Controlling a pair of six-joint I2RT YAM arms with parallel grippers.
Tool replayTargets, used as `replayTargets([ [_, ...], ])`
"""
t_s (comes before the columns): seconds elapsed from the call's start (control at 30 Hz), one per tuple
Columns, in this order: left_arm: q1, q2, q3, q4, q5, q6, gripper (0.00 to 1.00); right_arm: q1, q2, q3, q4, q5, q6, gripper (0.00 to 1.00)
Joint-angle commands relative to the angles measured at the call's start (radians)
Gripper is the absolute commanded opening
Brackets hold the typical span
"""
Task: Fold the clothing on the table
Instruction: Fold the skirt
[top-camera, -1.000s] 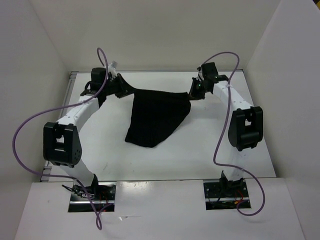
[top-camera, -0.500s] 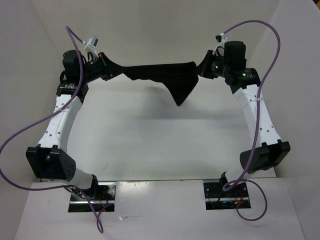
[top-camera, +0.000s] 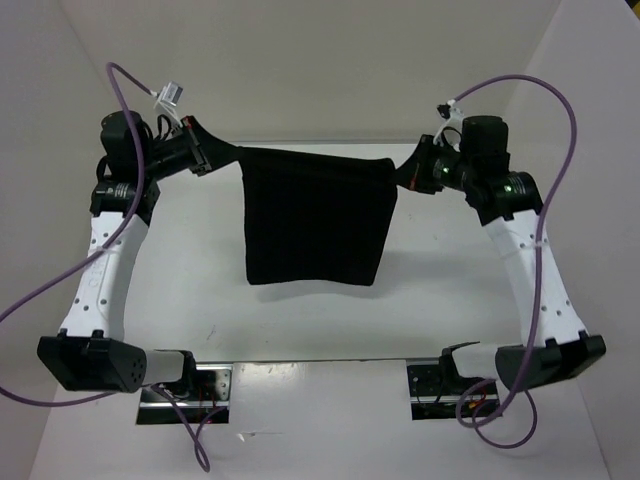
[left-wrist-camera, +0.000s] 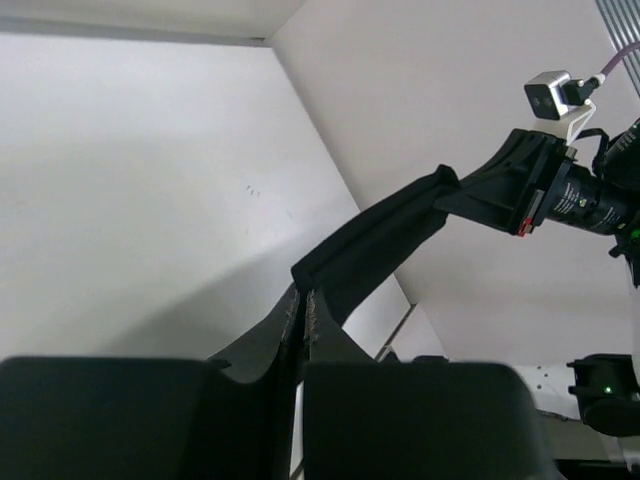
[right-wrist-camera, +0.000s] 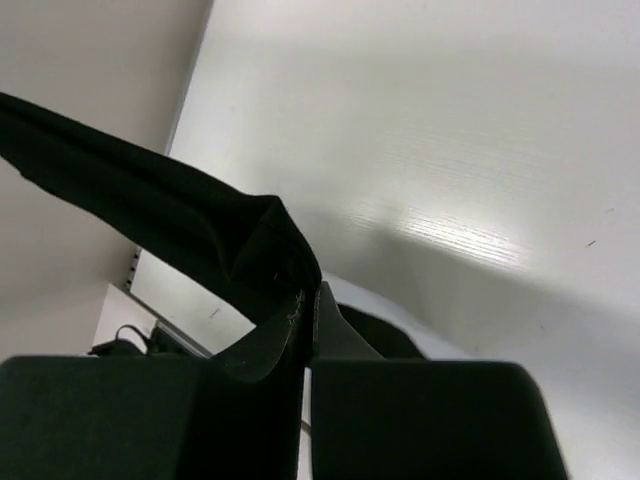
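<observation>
Above the table (top-camera: 440, 285); clothing (top-camera: 315, 220) now hangs flat, wider; both jaws pinch its corners

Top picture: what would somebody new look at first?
The black clothing hangs like a curtain in the middle, above the white table. The left claw pinches one top corner and the right claw the other, stretching it between them.

Bright diffuse light; soft shadows on counter (top-camera: 320, 320), glare streak at its near edge; wrist-view foregrounds blurred, dark.
</observation>
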Motion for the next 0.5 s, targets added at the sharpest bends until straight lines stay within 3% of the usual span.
replayTargets([
  [0.0,0.037,-0.038,0.036,0.011,0.017,0.046,0.00,-0.012,-0.080,-0.040,-0.041,0.034,-0.001,0.00],
  [0.1,0.037,0.022,-0.029,0.031,0.008,0.046,0.00,-0.012,-0.004,-0.080,-0.032,0.045,0.008,0.00],
  [0.23,0.037,0.212,-0.047,0.066,0.017,0.055,0.00,-0.012,0.134,-0.101,0.043,0.045,0.008,0.00],
  [0.47,0.037,0.455,0.222,0.034,0.029,0.046,0.00,-0.012,0.389,0.159,0.051,0.157,-0.001,0.00],
])
